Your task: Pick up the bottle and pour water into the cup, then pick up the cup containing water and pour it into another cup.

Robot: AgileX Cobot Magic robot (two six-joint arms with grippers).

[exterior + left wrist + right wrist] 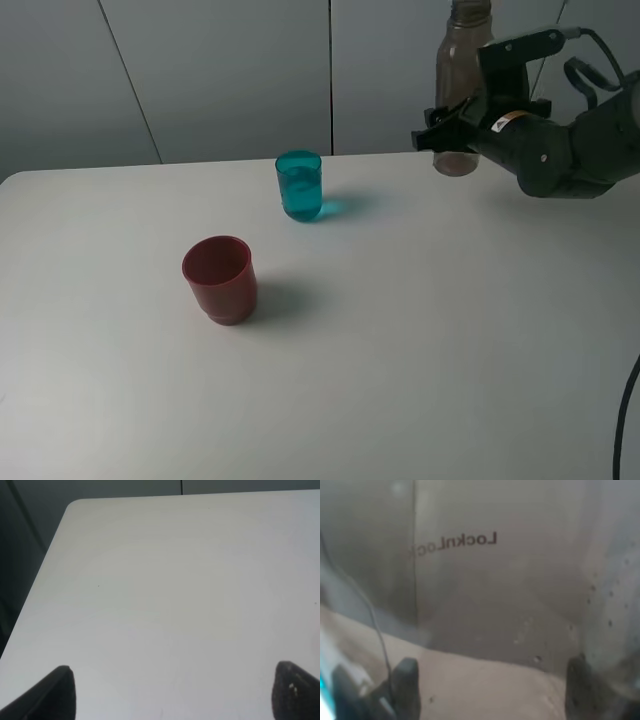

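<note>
White surface (420,340) fills the high view, rounded at its far left corner, with grey wall panels (220,70) behind it. The big dark right arm (560,150) comes in from the right, and its right pincer (452,128) is clamped on the bottle (458,65). That bottle is tinted grey-brown and upright, capless neck on top, out by the far right edge of the surface. I can't tell whether its base touches down.

In the right wrist view the bottle's wall fills everything, and there's writing on it: "LocknLock" (455,542) in dark letters, the only label I can read. Small specks dot the wall on one side. The dark fingertips (406,685) press in on either side of the bottle.

Next the red cup (220,280), squat and mouth up, standing left of the middle. Beyond it is the teal cup (299,186), narrower and upright, nearer the far edge. It sits well apart from the red one and left of the bottle, with bare surface between bottle and teal cup. A dark cable (628,420) curves down the right edge of the view.

The left pincer (172,695) gapes wide, its two dark tips far apart over bare surface near the left edge and its rounded corner.
</note>
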